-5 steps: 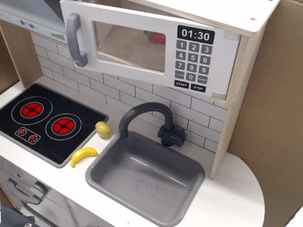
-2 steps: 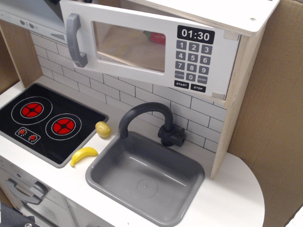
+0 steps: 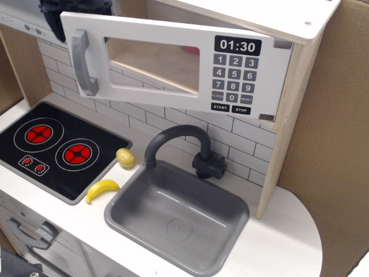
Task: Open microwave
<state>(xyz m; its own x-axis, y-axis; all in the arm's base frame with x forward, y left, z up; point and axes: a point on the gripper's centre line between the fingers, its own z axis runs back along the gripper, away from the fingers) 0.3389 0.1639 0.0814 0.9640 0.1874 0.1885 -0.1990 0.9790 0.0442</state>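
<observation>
Counter: white, rounded at the right end.
Hob: set in at the left.
Sink: sunk in the middle.
Banana: laid between hob and sink.
Potato: placed beside the hob.

1. The microwave is a pale wood box mounted high, above the white tiled wall.
2. Its white door stands partly open, swung out on the handle side, hinged at the right.
3. A grey vertical bar handle sits at the door's left end.
4. The clear window shows the wooden inside.
5. The black display reads 01:30, above the keypad.
</observation>
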